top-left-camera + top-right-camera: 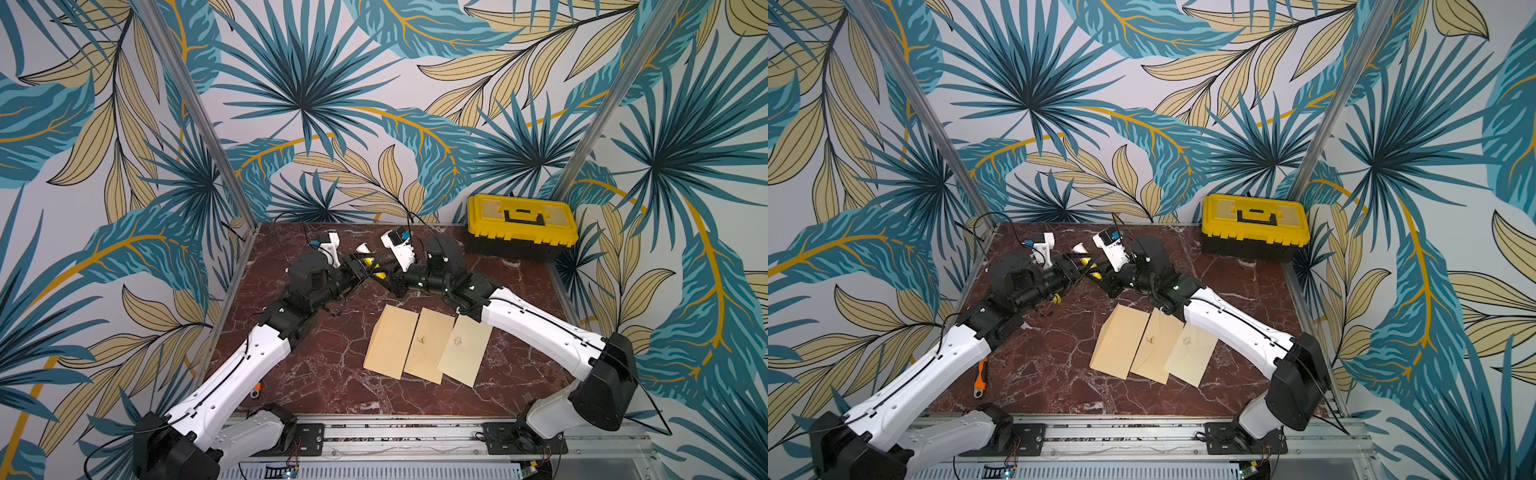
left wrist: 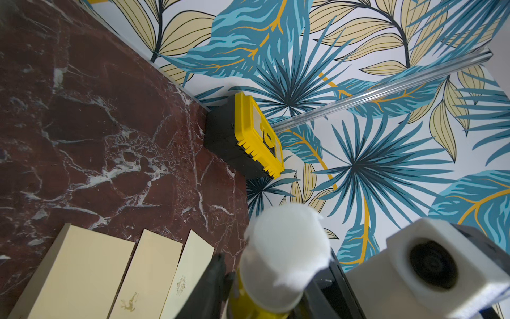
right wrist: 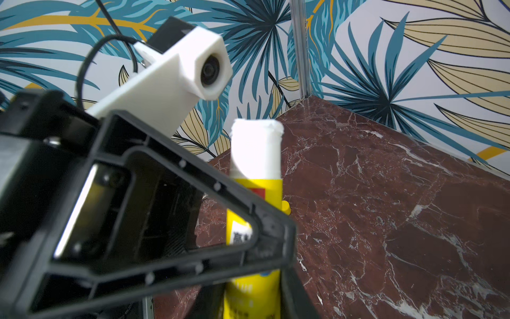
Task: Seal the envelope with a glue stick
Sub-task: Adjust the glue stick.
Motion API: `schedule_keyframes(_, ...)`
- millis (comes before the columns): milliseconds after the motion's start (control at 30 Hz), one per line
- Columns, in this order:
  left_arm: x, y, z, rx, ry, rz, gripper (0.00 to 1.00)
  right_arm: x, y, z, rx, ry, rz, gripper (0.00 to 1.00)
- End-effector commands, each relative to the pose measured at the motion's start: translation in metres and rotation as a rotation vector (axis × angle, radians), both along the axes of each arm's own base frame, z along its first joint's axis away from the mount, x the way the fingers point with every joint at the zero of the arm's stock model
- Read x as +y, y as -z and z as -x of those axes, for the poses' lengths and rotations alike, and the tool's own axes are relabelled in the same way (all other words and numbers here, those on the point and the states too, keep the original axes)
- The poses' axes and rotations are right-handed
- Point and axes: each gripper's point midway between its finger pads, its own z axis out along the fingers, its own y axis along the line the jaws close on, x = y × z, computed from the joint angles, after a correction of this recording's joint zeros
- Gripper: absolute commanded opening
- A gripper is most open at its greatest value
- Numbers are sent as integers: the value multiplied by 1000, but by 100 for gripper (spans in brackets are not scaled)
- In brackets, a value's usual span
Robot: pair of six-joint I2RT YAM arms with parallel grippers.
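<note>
My right gripper (image 1: 381, 277) is clamped tight on the yellow body of the glue stick (image 3: 255, 198). It holds the stick off the table (image 1: 332, 382) near the far edge, with the white glue end bare. My left gripper (image 2: 276, 279) has a finger on either side of the same stick; whether they press it, I cannot tell. Three envelopes (image 1: 428, 347) lie overlapping mid-surface, nearer the front. A yellow toolbox (image 1: 521, 222) sits in the far right corner. A wrench (image 1: 981, 376) lies by the left edge, beside my left arm.
</note>
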Motion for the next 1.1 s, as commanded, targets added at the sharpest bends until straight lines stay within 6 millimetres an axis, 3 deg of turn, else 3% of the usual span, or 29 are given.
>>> schedule_keyframes(0,4,-16,0,-47,-20,18,32,-7,-16,8,-80,6,-14,0)
schedule_keyframes(167,4,-39,-1,-104,-25,109,13,-13,-40,0,-197,70,-86,1)
schedule_keyframes(267,2,-58,-2,-140,-17,168,9,-14,-60,-4,-286,96,-155,24)
schedule_keyframes(400,1,-82,-2,-180,-7,233,8,-11,-81,-12,-349,131,-232,36)
schedule_keyframes(567,1,-96,-2,-185,-6,308,7,-3,-103,-18,-410,137,-344,37)
schedule_keyframes(867,2,-102,-5,-164,-5,399,5,6,-105,-22,-467,149,-420,37)
schedule_keyframes(1067,2,-96,-6,-143,-7,407,4,7,-107,-23,-488,154,-435,26)
